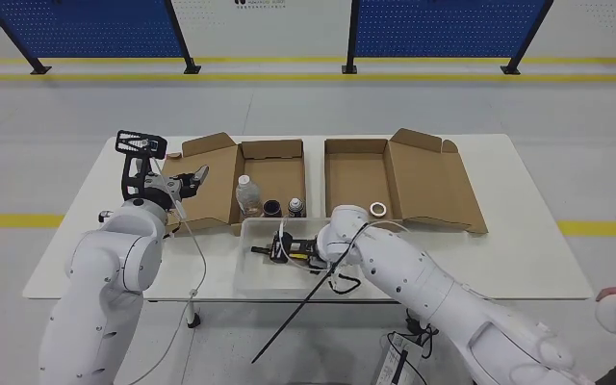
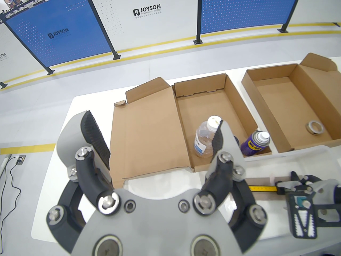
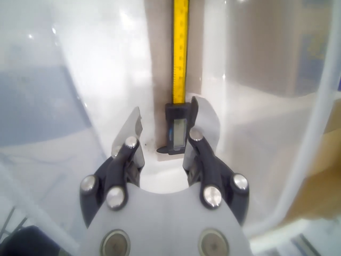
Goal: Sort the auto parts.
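A black digital caliper (image 3: pixel 175 131) with a yellow scale lies on the floor of a clear plastic bin (image 1: pixel 252 279) at the table's front. My right gripper (image 3: pixel 166 118) is down inside the bin, open, its fingers on either side of the caliper's display head; one fingertip (image 3: pixel 195 110) is close against it. From the top view the right gripper (image 1: pixel 279 252) sits at the caliper's (image 1: pixel 294 254) right end. My left gripper (image 2: pixel 154 137) hangs open and empty above the left box's flap (image 1: pixel 207 188).
The left cardboard box (image 1: pixel 272 164) holds a clear bottle (image 2: pixel 205 139), a blue spray can (image 2: pixel 255 142) and a dark round part (image 1: pixel 271 207). The right cardboard box (image 1: pixel 356 173) holds a metal ring (image 2: pixel 314 127). Both boxes stand just behind the bin.
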